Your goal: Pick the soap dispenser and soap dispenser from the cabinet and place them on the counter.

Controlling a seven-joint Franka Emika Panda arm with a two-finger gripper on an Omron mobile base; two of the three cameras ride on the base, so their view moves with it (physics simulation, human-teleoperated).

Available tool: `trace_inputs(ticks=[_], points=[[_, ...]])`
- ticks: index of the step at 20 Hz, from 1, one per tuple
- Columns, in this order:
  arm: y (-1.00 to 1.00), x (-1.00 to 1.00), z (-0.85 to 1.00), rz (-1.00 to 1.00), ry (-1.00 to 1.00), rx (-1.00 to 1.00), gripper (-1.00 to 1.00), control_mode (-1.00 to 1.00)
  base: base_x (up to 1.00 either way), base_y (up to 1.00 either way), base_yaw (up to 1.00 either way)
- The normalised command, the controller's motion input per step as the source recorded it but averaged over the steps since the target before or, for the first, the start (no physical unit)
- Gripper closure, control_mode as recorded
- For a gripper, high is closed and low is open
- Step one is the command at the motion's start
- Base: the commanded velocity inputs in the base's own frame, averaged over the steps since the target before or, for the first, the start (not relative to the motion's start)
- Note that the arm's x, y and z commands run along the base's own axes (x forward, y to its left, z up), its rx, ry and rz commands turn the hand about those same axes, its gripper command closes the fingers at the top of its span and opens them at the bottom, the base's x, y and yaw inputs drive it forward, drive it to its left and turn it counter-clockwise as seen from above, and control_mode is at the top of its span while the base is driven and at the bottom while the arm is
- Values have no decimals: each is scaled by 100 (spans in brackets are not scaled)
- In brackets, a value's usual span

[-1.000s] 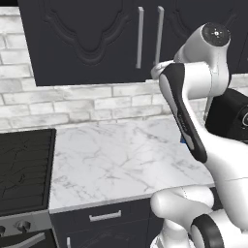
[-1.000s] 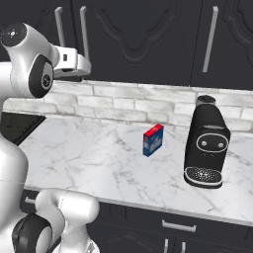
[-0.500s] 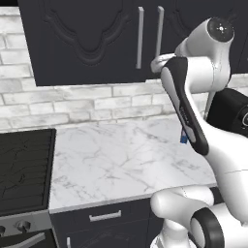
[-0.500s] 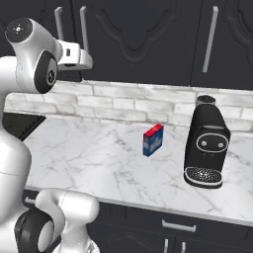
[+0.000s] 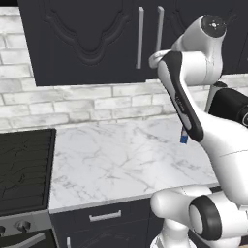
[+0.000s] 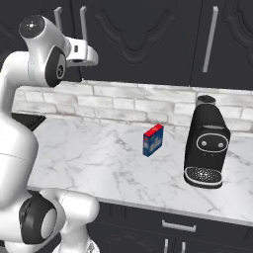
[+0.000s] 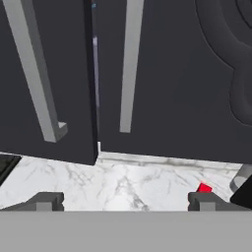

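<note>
Hand view is showing the gripper [image 7: 125, 203] spread wide and empty, facing the slightly open cabinet [image 7: 167, 74] between its two handles [image 7: 129, 64]. Both soap dispensers are presumably sitting hidden behind those doors, so I cannot tell where they stand. Risk: the fingers may be sliding past a handle or jamming against the door panel.

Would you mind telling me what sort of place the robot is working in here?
A home kitchen, rendered rather than real. A black stovetop sits beside a white marble counter, dark wall cabinets with long silver handles hang above a brick backsplash, and a black coffee machine stands on the counter.
</note>
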Motion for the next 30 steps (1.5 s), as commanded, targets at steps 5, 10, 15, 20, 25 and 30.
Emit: trace_inputs(ticks=[5,10,15,20,25,30], points=[[-1,31,0,0,1,1,-100,-100,0,0,0],[0,32,0,-1,0,1,-100,-100,0,0,0],[1,28,0,-5,0,-1,-100,-100,0,0,0],[5,20,0,-5,0,-3,-100,-100,0,0,0],[3,24,0,0,1,0,-100,-100,0,0,0],[-1,27,0,1,0,0,-100,-100,0,0,0]])
